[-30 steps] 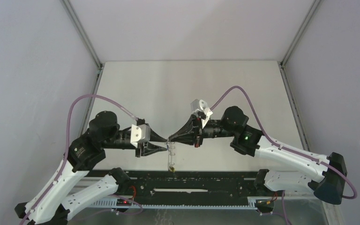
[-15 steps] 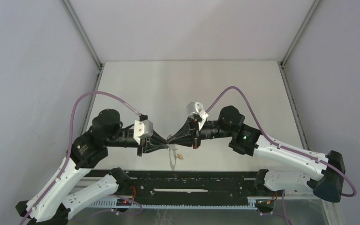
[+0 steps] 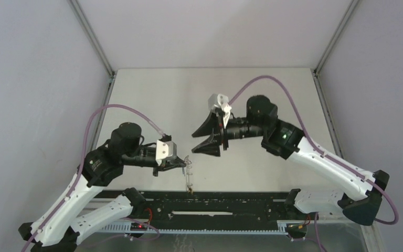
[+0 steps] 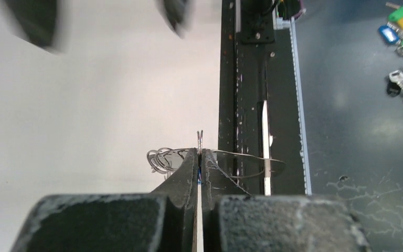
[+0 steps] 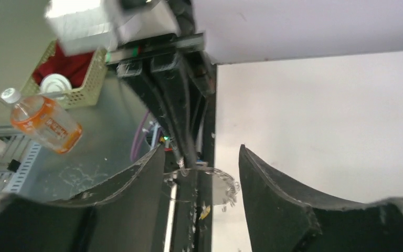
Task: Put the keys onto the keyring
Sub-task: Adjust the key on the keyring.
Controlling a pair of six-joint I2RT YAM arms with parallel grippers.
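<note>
the left end effector is pinched down to almost no gap, its two black fingers nipping the thin wire of the keyring. in the left wrist view the hoop passes crosswise through the tips, with its cluster of small loops on the side over the pale desk and its wide arc on the other side over the black rail. a speck of blue shows between the fingers; what it belongs to is too small to tell. from above, the keyring hangs down from the tips above the near edge of the desk, with a small yellow key dangling at its lower end just by the rail. the right end effector is spread wide and holds nothing, apart from the ring, which in its own view sits between and beyond its two fingers. a second ago, and half a second ago, its tips met the left ones at the ring, narrowed on it; now it has opened and pulled back up and away, while the left one has swung slightly nearer the rail and carries the ring alone.
</note>
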